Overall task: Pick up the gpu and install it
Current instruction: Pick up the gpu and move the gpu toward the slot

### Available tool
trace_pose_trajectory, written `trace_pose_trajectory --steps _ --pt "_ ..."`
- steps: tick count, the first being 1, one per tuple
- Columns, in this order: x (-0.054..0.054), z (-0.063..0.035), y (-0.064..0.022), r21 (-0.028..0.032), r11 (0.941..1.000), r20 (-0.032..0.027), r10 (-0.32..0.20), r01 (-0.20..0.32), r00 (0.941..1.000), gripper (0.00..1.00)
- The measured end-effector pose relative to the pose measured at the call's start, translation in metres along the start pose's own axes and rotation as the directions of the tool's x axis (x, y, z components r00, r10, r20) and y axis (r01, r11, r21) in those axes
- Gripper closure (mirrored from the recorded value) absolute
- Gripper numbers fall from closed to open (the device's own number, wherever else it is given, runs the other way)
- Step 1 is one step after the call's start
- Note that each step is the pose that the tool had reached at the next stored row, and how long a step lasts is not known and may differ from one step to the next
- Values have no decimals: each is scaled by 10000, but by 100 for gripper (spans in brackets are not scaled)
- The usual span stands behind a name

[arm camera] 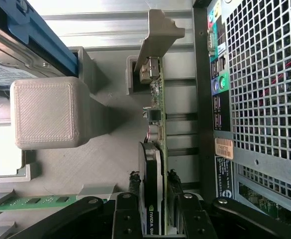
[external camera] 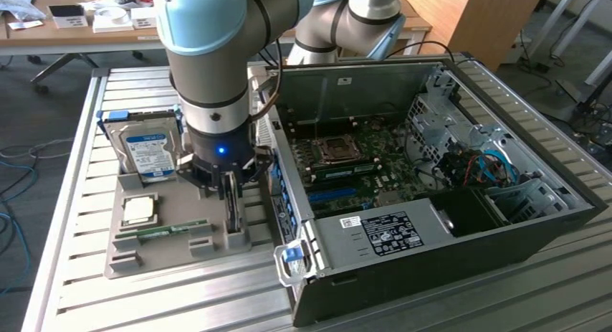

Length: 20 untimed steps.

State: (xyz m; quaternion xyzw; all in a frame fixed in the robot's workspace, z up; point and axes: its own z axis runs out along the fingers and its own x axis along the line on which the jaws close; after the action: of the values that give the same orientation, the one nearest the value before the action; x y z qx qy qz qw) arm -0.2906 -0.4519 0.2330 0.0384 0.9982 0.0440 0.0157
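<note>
The computer case (external camera: 459, 274) lies open on its side just beside the claw (external camera: 228, 192), toward the exterior view's right. Its perforated rear panel (arm camera: 264, 74) faces the claw at close range.

The grey parts tray (external camera: 163, 257) sits directly beneath the claw and extends from it toward the exterior view's left.

The hard drive (external camera: 148, 153), with a blue-white label and a blue carrier, leans in its tray cradle near the claw, toward the exterior view's left.

The gpu (arm camera: 152, 164) stands on edge in its tray slot, directly under the claw and between its two fingers. The silver bracket (arm camera: 157, 37) is the end farthest from the claw and rests at a grey tray support. In the exterior view the card (external camera: 233, 216) appears as a dark upright strip below the claw, parallel to the case wall.

The processor (external camera: 140, 210) lies flat on the tray, well apart from the claw.

The RAM stick (external camera: 163, 231) lies in its tray groove, near the processor.

Claw state: part open around the gpu. One black fingertip pad (arm camera: 134, 177) is beside the cooler face; the opposite pad is beside the board face. The card remains seated in the tray.
</note>
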Motion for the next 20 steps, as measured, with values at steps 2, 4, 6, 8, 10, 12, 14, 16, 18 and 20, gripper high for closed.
trace_pose_trajectory --steps 2,4,6,8,10,12,14,16,18,20 --pt "0 9 4 -11 10000 -1 0 0 10000 64" --pt "1 21 8 -17 10000 -1 1 -1 10000 64" --pt "1 26 10 -20 10000 -3 0 0 10000 64" --pt "1 26 10 -20 10000 -3 0 0 10000 64" --pt "1 27 10 -21 10000 -2 1 -1 10000 64" --pt "2 27 10 -21 10000 -2 0 0 10000 64" --pt "3 27 10 -21 10000 -2 0 0 10000 64" --pt "3 27 10 -21 10000 -2 1 -1 10000 64" --pt "3 27 10 -21 10000 -2 1 -1 10000 64" --pt "3 27 10 -21 10000 -2 1 -1 10000 64"
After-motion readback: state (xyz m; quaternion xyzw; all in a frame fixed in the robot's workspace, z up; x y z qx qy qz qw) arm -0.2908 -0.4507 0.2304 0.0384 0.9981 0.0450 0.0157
